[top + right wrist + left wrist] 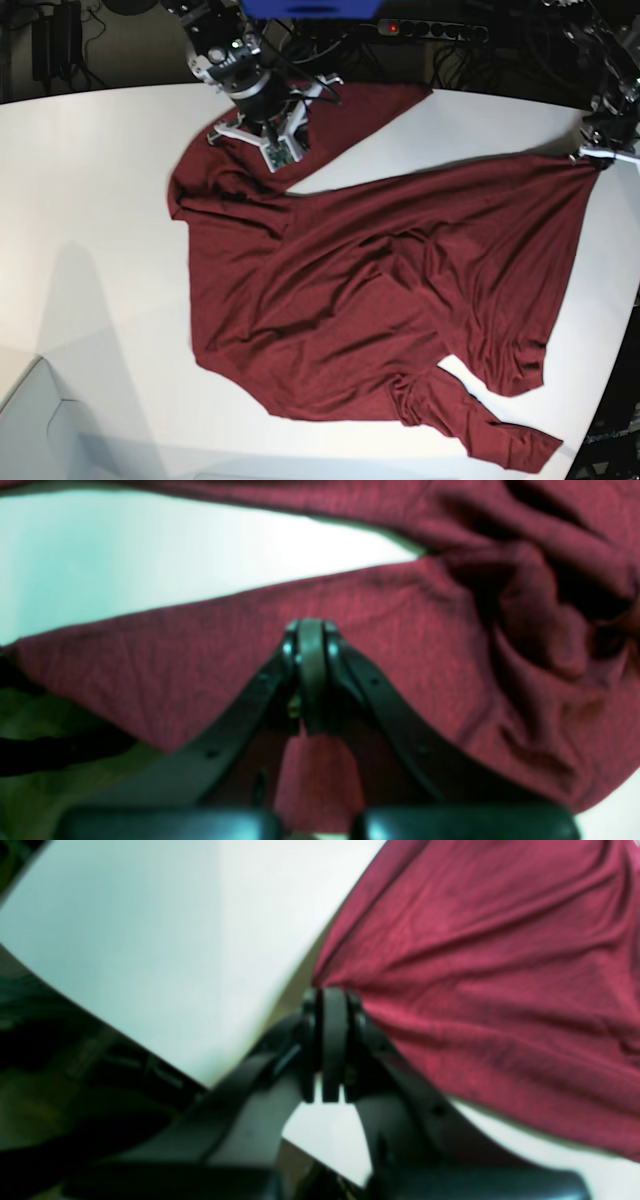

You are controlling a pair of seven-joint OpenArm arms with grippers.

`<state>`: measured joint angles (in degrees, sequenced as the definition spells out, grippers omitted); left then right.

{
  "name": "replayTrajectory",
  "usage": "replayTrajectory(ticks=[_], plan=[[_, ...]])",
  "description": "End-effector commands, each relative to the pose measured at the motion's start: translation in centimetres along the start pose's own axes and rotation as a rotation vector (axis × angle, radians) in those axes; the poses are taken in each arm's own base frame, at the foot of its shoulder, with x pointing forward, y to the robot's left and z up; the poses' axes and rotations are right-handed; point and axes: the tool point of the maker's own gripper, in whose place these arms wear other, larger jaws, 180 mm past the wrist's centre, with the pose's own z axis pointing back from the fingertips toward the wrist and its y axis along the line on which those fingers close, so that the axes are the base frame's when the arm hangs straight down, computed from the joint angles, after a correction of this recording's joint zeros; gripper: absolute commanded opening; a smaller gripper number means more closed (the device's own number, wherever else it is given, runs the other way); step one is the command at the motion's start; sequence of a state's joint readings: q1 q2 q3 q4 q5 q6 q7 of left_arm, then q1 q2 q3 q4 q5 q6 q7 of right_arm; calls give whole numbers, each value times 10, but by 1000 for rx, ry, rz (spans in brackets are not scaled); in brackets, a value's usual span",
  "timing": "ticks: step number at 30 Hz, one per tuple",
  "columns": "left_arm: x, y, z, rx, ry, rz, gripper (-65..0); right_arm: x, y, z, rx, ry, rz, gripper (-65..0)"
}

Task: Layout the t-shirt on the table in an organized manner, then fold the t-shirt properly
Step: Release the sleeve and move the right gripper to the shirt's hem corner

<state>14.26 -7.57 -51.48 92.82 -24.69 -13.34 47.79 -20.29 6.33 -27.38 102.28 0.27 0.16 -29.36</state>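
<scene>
White and curved at its edge, the table (90, 200) carries one t-shirt (380, 300), dark red and wrinkled, spread across its middle and right part. The left pincer (332, 995) is clamped on a corner of the fabric at the table's edge, the cloth fanning away from it. The right pincer (311, 627) is closed, raised over a sleeve at the far side; it holds no fabric. The shirt's long axis runs diagonally, another sleeve trailing toward the near right corner.
</scene>
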Motion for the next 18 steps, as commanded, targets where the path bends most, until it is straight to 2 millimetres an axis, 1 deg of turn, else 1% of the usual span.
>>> replayTrajectory(ticks=[1,3,5,6,8,12,14,16,18], plan=[[11,2,1,-2,-35,-2,-647,14,-1,2,-2,-49,0,-650],[2,6,-3,3,-12,13,-647,17,-4,1,-8,-55,3,-650],[-7,9,-7,8,12,28,-647,23,-15,0,-33,-69,2,-650],[-10,10,-8,9,20,32,-647,23,-19,0,-43,-69,-1,-650],[-16,12,-10,12,37,42,-647,32,-33,-2,-75,-90,-4,-650],[-25,13,-16,12,62,64,-647,57,-59,-5,-130,-141,4,-650],[-29,15,-18,14,74,72,-647,74,-71,-8,-154,-176,13,-650],[-30,15,-18,14,76,73,-647,89,-88,-12,-186,-193,19,-650],[-28,12,-20,9,73,77,-647,106,-105,-21,-216,-196,29,-650]])
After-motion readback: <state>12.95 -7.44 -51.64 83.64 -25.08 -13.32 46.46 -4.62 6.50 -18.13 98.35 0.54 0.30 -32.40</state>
